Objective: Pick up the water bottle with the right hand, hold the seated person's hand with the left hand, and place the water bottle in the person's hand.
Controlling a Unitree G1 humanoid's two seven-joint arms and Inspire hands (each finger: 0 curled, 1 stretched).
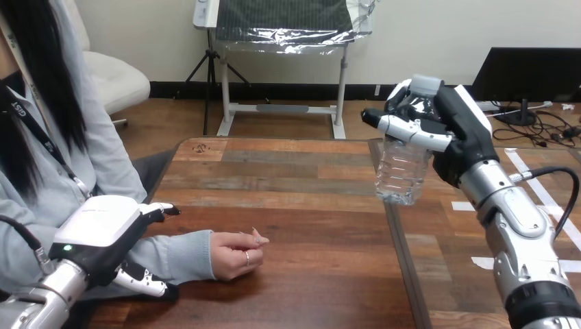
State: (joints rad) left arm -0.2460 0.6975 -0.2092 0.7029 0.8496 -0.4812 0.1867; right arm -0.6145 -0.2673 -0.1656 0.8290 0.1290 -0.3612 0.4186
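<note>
Head view, looking down across a wooden counter. At the right, the robot's right hand is raised well above the counter with its fingers and thumb wrapped round the upper part of a clear plastic water bottle. The bottle hangs upright below the grip with its pale cap showing above the fingers. Holding it by the top leaves the body free, which should give the person something to take hold of. The bottle is in the air, well apart from the person. At the lower left, the robot's left hand sits over the person's forearm, which lies flat on the counter in a pale sleeve. The fingers reach out over the far side and the thumb is on the near side, so the arm lies between them, with the fingers not yet closed on it, probably about to steady it for the handover. The left hand is over the forearm rather than over the person's hand itself. The person's hand rests on the counter just beyond the sleeve, loosely curled and on its side, holding nothing. Judging from this, the bottle has been picked up, and carrying it across and lowering it to that hand remains to be done.
</note>
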